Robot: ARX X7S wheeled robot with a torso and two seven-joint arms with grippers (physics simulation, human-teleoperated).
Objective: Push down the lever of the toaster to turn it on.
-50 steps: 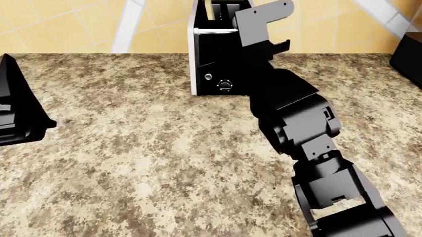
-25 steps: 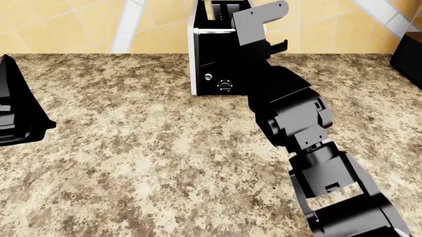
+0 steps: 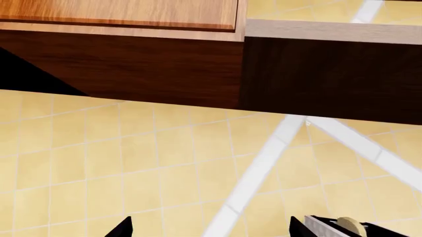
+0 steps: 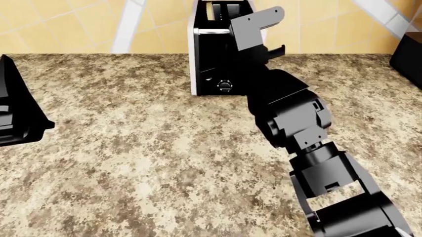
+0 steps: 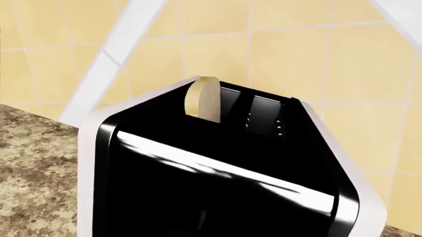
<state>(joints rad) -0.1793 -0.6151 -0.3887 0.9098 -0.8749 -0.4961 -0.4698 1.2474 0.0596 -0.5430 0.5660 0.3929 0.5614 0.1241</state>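
Note:
The toaster (image 4: pixel 205 54) stands at the back of the counter, white-sided, with a glossy black front that bears a small button (image 4: pixel 208 78) and a round knob (image 4: pixel 225 85). My right gripper (image 4: pixel 250 39) is pressed close against the upper right of that front; its jaws are black against black, so their state is hidden. In the right wrist view the toaster (image 5: pixel 218 168) fills the picture, with a thin slot line (image 5: pixel 203 217) low on the panel. The lever itself does not show. My left gripper (image 4: pixel 20 111) is open and empty, far left; it also shows in the left wrist view (image 3: pixel 211 229).
A bread slice (image 5: pixel 203 98) stands in the toaster's left slot. A bigger black machine (image 4: pixel 408 49) sits at the right edge of the speckled counter (image 4: pixel 145 163). Yellow tiled wall (image 4: pixel 66 19) runs behind. Brown wall cabinets (image 3: pixel 132 59) hang above.
My right gripper has shifted slightly down and left against the toaster's front, and the forearm has turned a little. The left arm has not moved.

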